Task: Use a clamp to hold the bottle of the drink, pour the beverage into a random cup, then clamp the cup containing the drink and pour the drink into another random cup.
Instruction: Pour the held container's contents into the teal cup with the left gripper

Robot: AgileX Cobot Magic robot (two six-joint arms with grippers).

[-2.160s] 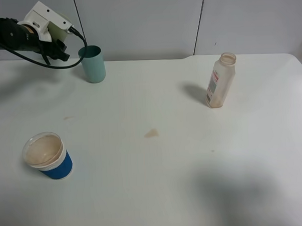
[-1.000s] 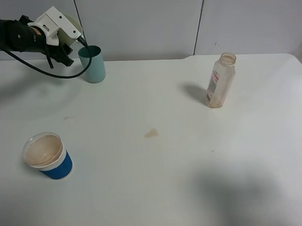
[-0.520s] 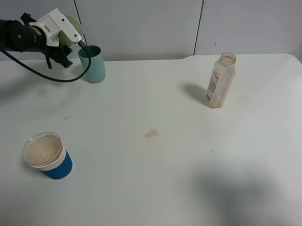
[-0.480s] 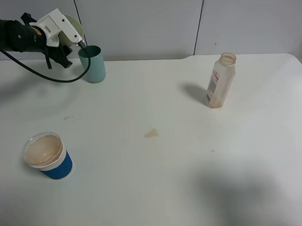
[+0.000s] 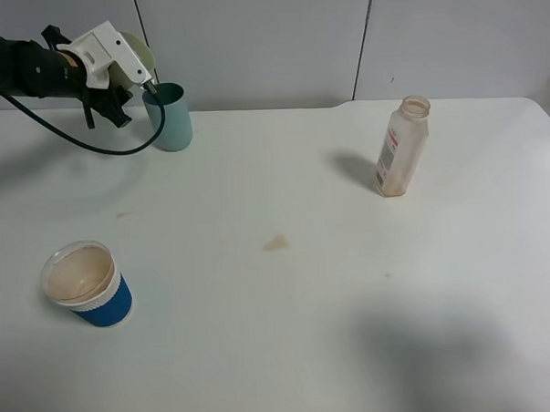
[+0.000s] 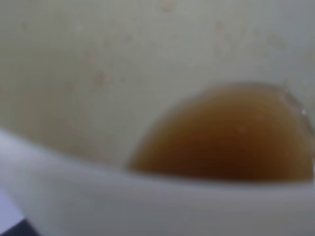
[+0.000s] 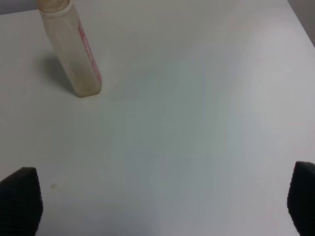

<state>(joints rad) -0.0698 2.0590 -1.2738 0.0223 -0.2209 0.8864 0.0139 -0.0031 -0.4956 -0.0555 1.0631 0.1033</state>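
Observation:
At the back left, my left gripper (image 5: 126,68) is shut on the pale yellow-green cup (image 5: 141,48). It holds the cup tipped on its side just above the rim of the teal cup (image 5: 169,118). The left wrist view looks into the tipped cup, where brown beverage (image 6: 231,140) pools against its pale wall (image 6: 88,73). The bottle (image 5: 402,147) stands upright at the back right, almost empty, also seen as the bottle (image 7: 74,49) from the right wrist. My right gripper (image 7: 162,206) hangs open above bare table, well apart from the bottle, out of the exterior view.
A squat white cup with a blue sleeve (image 5: 85,284) stands at the front left with brownish residue inside. A small brown spill (image 5: 276,243) marks the table (image 5: 290,333) near the middle. The left arm's black cable (image 5: 108,149) loops down beside the teal cup.
The left wrist has rolled a little further, tipping the yellow-green cup more steeply over the teal cup. The bottle, the blue-sleeved cup and the right gripper have not moved.

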